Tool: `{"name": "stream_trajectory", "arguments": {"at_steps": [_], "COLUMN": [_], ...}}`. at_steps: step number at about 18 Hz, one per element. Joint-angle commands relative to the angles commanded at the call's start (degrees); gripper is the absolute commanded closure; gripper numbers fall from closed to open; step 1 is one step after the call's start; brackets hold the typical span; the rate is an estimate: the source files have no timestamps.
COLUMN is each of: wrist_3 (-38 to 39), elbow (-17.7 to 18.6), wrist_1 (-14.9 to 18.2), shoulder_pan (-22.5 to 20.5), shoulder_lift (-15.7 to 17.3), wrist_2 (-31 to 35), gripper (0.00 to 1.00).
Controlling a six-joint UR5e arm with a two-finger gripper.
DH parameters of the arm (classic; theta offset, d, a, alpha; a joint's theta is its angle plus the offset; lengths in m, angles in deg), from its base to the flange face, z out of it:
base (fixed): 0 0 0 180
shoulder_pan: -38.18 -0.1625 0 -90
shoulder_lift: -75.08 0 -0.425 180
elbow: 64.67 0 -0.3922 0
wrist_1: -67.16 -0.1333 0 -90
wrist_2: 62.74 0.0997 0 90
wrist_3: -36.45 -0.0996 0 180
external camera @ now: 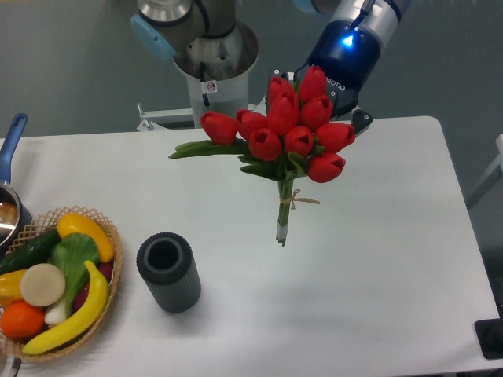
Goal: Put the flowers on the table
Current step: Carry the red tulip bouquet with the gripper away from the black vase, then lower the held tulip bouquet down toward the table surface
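Observation:
The flowers (287, 129) are a bunch of red tulips with green leaves and stems tied with tan string. The bunch stands upright in the air over the far middle of the white table (377, 259), with the stem ends pointing down well above the surface. My gripper (346, 106) is behind the flower heads at the upper right and holds the bunch. Its fingers are mostly hidden by the blooms.
A dark ribbed vase (167, 272) stands upright at the front left, empty. A wicker basket (118, 263) with fruit and vegetables sits at the left edge. A pot with a blue handle (9, 157) is at the far left. The arm's base (212, 55) stands behind the table.

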Motion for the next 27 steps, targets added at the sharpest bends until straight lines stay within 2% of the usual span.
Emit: {"name": "stream_trajectory", "arguments": {"at_steps": [5,8,20,27], "wrist_3": [-0.09,0.0,-0.09,-2.64], "elbow": [0.0,0.7,2.63,5.62], "wrist_1": [0.09,0.26,0.7,0.7], "shoulder_pan": [-0.53,-0.79,-0.44,3.33], "shoulder_lift": [0.26,1.66,6.15,5.19], "wrist_2": [0.26,1.14,25.29,36.9], "gripper": [0.57,0.57,0.57,0.6]}}
